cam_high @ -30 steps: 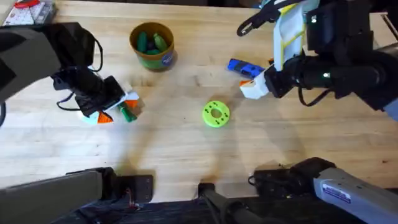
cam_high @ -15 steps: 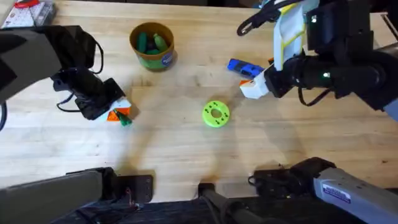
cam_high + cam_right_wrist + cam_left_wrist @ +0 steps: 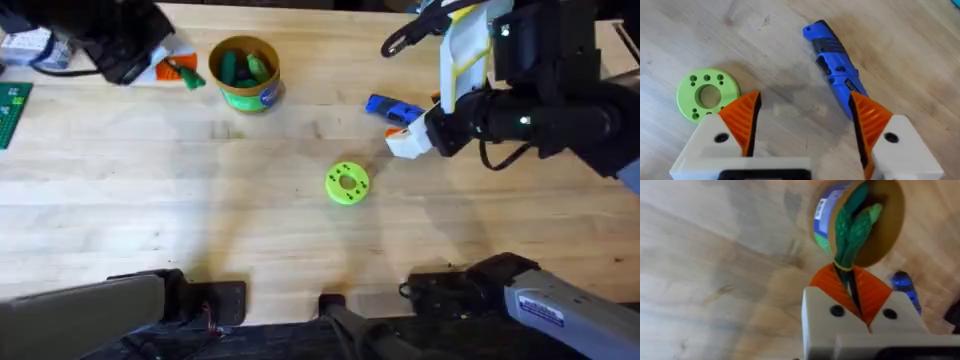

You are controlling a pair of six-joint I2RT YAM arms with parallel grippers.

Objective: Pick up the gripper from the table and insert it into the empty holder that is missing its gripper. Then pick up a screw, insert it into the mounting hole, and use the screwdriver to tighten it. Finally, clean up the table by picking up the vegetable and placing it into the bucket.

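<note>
My left claw (image 3: pixel 855 287) is pinching the vegetable (image 3: pixel 852 232) just beside the bucket (image 3: pixel 244 72), up off the counter (image 3: pixel 250 220); a couple of green veggies already sit inside the bucket. My right claw (image 3: pixel 805 117) hangs spread wide well away from the bucket, with the blue screwdriver (image 3: pixel 832 62) and lime-green ring (image 3: pixel 707 93) under it.

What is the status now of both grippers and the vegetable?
Left gripper shut on the vegetable, beside the bucket. Right gripper open, empty, over the blue tool. Nothing blocks the bucket mouth.
</note>
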